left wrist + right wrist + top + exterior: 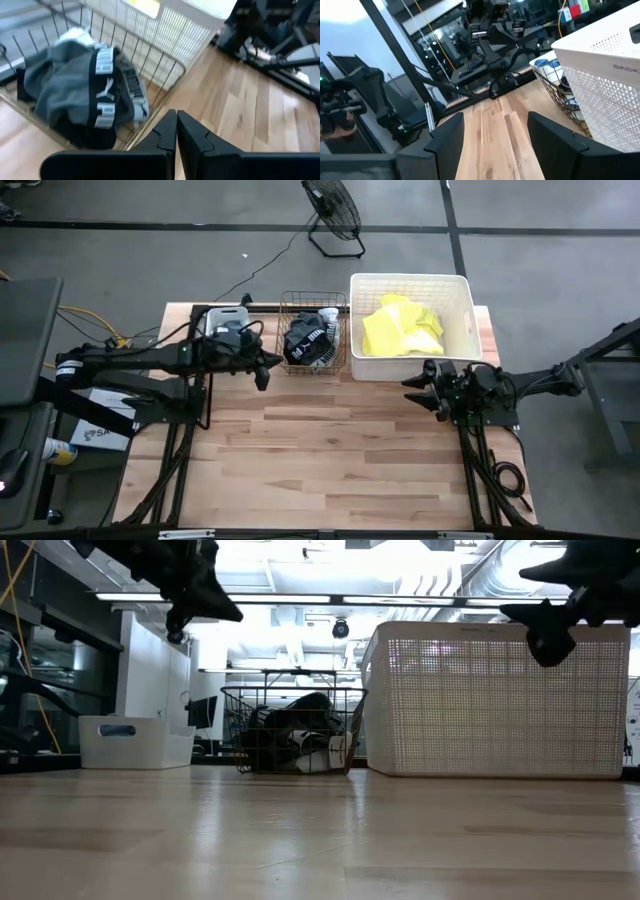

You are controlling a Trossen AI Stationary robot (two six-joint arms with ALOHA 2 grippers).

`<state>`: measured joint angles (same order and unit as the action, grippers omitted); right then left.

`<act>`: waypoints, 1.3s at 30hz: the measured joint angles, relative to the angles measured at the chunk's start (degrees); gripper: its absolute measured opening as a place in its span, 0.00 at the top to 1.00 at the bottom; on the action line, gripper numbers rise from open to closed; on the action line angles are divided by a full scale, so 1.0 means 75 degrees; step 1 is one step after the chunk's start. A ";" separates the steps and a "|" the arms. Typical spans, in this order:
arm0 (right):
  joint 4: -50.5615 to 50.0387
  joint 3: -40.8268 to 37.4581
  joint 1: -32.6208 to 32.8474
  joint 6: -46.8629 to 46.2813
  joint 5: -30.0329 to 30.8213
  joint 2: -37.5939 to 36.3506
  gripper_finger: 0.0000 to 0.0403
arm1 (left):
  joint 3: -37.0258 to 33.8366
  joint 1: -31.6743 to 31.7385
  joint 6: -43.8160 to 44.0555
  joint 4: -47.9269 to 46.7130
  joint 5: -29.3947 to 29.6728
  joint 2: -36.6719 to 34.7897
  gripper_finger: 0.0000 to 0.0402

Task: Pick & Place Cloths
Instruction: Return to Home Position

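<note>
Tabletop (320,840); cloths (298,726), probably, behind basket wires (290,690)

The left gripper (177,114) hangs over the table (240,115), its two fingers pressed together with nothing between them. Just beyond it stands the wire basket (175,65), which holds a grey cloth (55,85) with a black, white-lettered band (102,90). Behind the basket is a white tub (170,27) with a yellow cloth (147,6) inside. The right arm (270,25) shows farther off.

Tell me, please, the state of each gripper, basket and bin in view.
Left gripper: fingers shut, empty.
Right gripper: fingers open, empty.
Wire basket: upright, holding dark cloths.
White basket: upright, holding yellow cloth.
Small bin: upright, contents unclear.
</note>
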<state>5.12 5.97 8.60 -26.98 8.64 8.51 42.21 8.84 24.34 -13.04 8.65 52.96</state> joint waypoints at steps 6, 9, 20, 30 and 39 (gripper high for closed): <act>0.0155 -0.0461 -0.0003 -0.0034 -0.0026 -0.0359 0.48 | -0.0316 -0.0581 0.0000 0.0722 0.0836 0.0001 0.97; 0.0161 -0.0639 -0.0003 -0.0089 -0.0061 -0.0547 0.48 | -0.0443 -0.0867 0.0086 0.0920 0.1056 -0.0001 0.97; -0.0355 -0.0734 -0.0006 0.0140 -0.0340 -0.0966 0.48 | -0.0459 -0.1990 0.0336 0.0958 0.2258 -0.0178 0.97; -0.0401 -0.0736 -0.0006 0.0376 -0.0600 -0.0955 0.48 | -0.0459 -0.2401 0.0183 0.0926 0.2517 -0.0457 0.97; -0.0407 -0.0739 -0.0006 0.0379 -0.0603 -0.0955 0.48 | -0.0459 -0.2386 -0.0734 0.0933 0.1797 -0.0457 0.97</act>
<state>2.07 0.43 8.56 -24.14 4.12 1.34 38.76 -9.06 18.83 -6.04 22.13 49.54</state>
